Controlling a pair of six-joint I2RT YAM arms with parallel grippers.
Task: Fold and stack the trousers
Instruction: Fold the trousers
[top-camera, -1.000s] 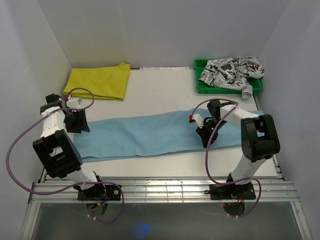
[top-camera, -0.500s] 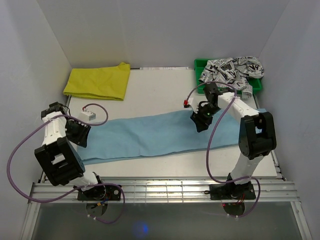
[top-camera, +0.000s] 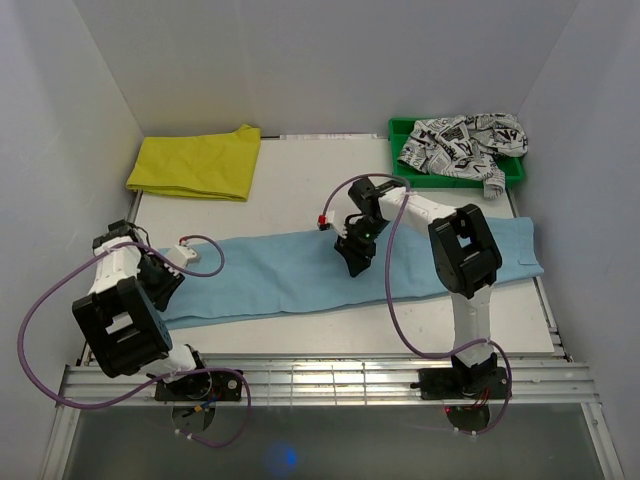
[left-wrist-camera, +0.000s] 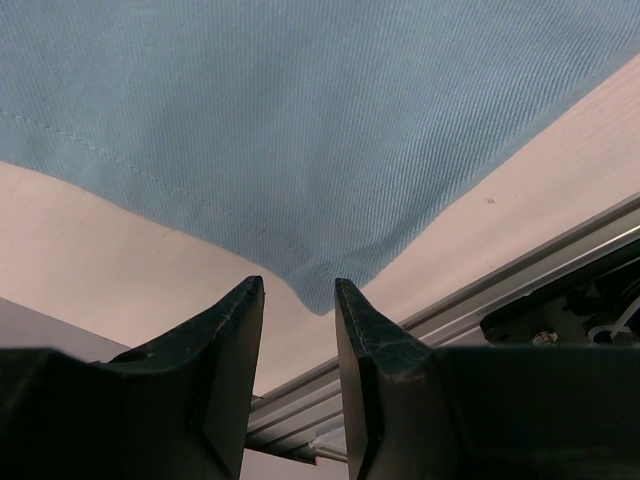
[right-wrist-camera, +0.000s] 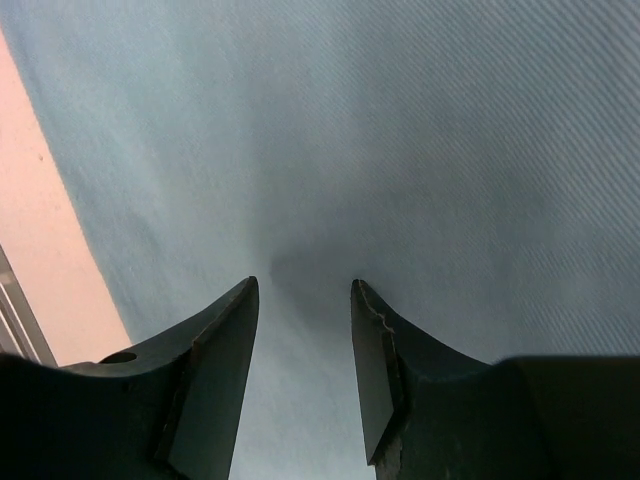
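White walls close in a white desk (top-camera: 300, 190), and the long light blue cloth trousers (top-camera: 270, 275) lie flat on it as one narrow strip, running from the left side to the right edge. A folded yellow cloth (top-camera: 195, 165) sits at the far left. At the far right a green bin (top-camera: 405, 172) holds a black-on-white printed garment (top-camera: 460, 140).

The left fingers (top-camera: 162, 283) are spread apart with nothing between them. They hover over the strip's near left corner, whose tip lies just ahead of the gap, close to the metal rail (left-wrist-camera: 500, 290) at the desk's near edge. The right fingers (top-camera: 356, 258) are likewise parted and empty, poised over the middle of the strip.

This looks like the approach for a crosswise fold, with no grasp made yet. Next, the left fingers likely need to drop and pinch that corner cleanly, catching every layer. The right fingers seem placed to pin or pinch the cloth at the fold line.
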